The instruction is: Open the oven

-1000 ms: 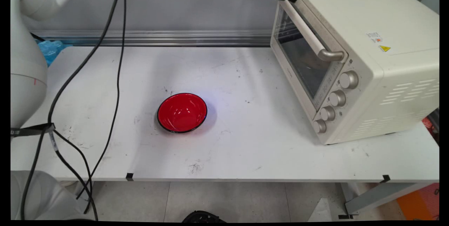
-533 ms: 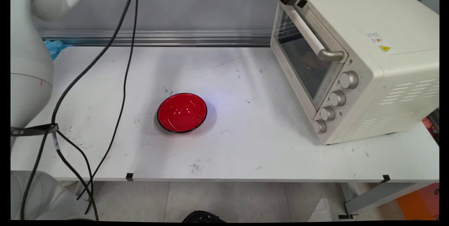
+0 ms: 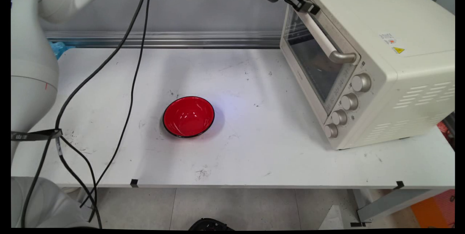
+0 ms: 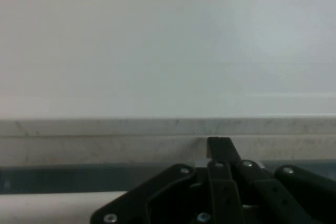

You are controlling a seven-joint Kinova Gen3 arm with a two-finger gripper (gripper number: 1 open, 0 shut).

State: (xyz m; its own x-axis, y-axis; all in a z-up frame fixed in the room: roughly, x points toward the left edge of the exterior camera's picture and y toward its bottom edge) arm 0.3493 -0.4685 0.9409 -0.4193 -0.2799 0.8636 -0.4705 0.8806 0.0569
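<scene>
White and scuffed, the table point(image 3: 254, 146) carries flecks of black grime and runs back to a grey wall with a ribbed metal rail. At its right end stands the oven point(image 3: 370, 63), a boxy cream appliance with a dark glass door, a long rounded bar handle point(image 3: 321, 37) with metal ends, four round knobs and slotted vents. The gripper point(image 3: 308, 7) sits at the far top corner of the oven's door, by the upper end of the handle; its fingers are closed. Left of the oven, well apart from it, rests a glossy round red bowl point(image 3: 188, 116) with a thin black rim.
</scene>
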